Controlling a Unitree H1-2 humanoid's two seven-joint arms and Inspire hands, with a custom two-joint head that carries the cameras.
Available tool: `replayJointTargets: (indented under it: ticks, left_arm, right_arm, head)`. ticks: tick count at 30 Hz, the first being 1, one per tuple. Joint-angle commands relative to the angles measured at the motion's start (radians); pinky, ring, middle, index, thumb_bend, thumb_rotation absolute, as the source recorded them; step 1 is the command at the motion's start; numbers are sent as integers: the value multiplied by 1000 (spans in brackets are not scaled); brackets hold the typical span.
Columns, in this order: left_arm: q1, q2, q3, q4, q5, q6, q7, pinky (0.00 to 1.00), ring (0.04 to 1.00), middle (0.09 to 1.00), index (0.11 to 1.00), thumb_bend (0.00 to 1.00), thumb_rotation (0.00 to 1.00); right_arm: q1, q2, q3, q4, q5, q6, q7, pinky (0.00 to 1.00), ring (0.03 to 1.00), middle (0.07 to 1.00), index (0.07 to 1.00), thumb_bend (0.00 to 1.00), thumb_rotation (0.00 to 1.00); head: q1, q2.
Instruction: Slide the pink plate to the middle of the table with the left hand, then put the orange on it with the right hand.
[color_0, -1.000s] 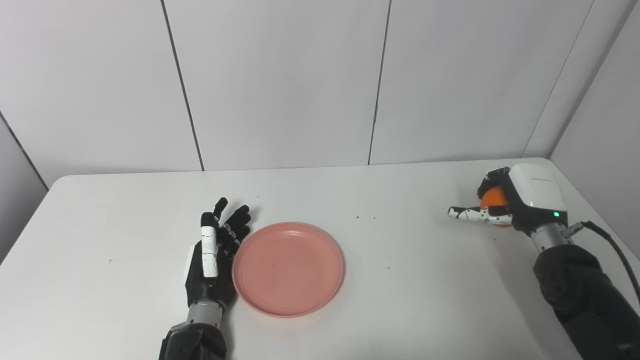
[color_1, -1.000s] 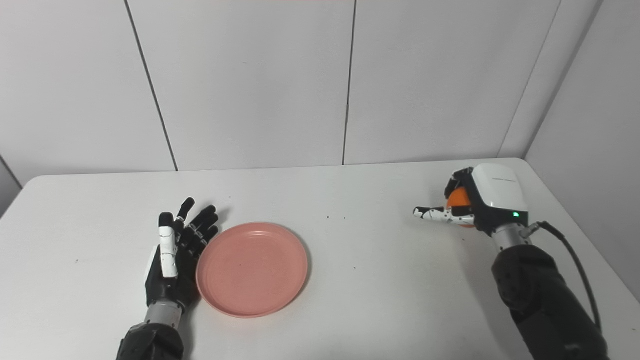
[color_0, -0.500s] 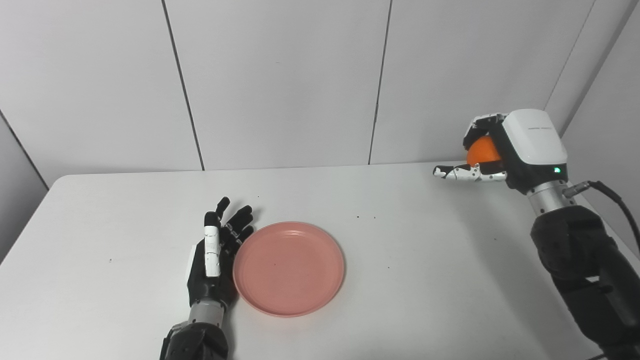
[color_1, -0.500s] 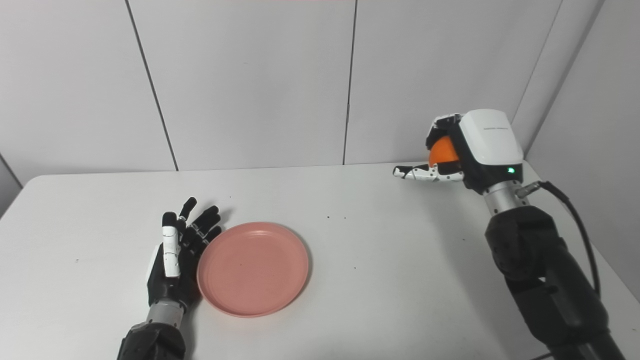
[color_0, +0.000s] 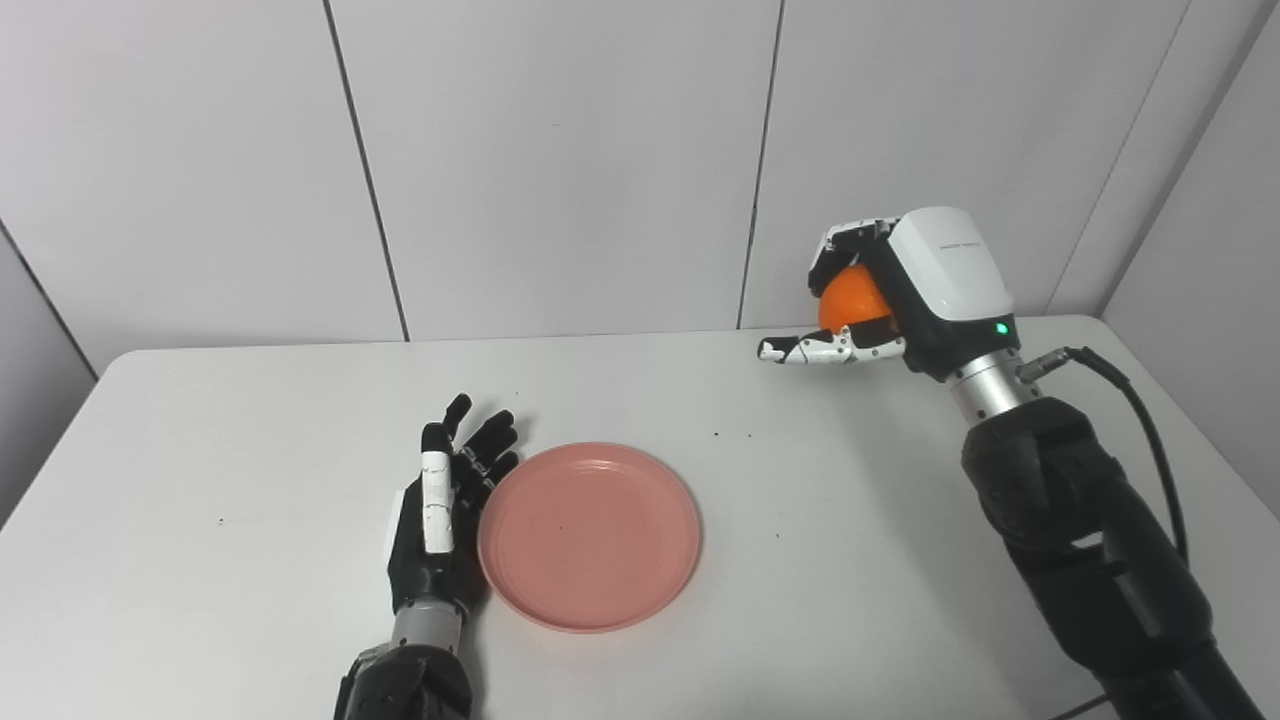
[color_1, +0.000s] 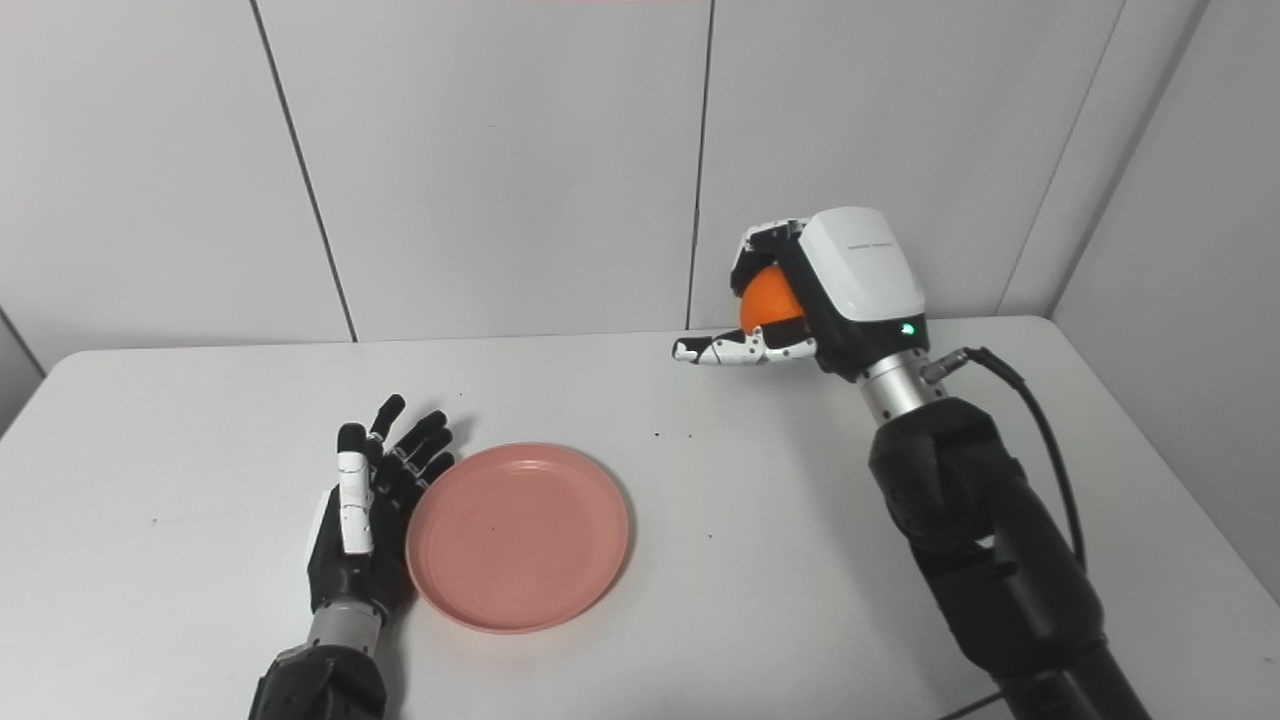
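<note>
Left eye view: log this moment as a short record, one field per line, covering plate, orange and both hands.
plate: pink plate flat on the white table, nothing on it
orange: orange held in the air, up and right of the plate
right hand: right hand shut on the orange, above the table
left hand: left hand open, fingers apart, against the plate's left rim

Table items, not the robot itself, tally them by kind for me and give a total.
Pink plate: 1, on the table beside the open left hand.
Orange: 1, held above the table in the right hand.
Total: 2.
</note>
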Motion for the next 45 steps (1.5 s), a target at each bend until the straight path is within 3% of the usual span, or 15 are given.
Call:
replayJointTargets:
  ticks: [1, 12, 22, 32, 39, 45]
  left_arm:
    - [4, -21, -1, 39, 9, 15, 26, 847, 826, 771, 885, 916, 853]
    - [7, -34, 1, 43, 21, -3, 31, 865, 828, 763, 894, 901, 862]
    - [13, -41, -1, 35, 22, 2, 45, 857, 823, 756, 888, 904, 862]
    - [15, -39, -6, 39, 31, -14, 49, 837, 832, 784, 890, 907, 880]
    - [19, -35, -6, 34, 32, -11, 52, 858, 849, 803, 891, 913, 882]
    - [20, -32, -7, 33, 33, -6, 50, 845, 855, 809, 880, 905, 885]
  right_arm:
    - [-65, 9, 5, -23, -6, -36, -6, 149, 196, 265, 285, 887, 794]
    - [-105, 124, 118, -1, -32, -72, 13, 152, 205, 277, 303, 837, 723]
    - [-97, 231, 195, 64, -82, -62, 26, 155, 211, 279, 300, 881, 815]
    - [-76, 246, 265, 160, -108, -101, 2, 151, 203, 266, 290, 860, 835]
    - [-54, 256, 276, 221, -93, -118, -18, 160, 206, 274, 305, 860, 822]
    - [-46, 260, 282, 271, -96, -148, -49, 220, 278, 351, 423, 844, 830]
  head:
    - [0, 1]
    - [25, 0]
    - [35, 9]
    - [49, 11]
    - [50, 14]
    - [51, 16]
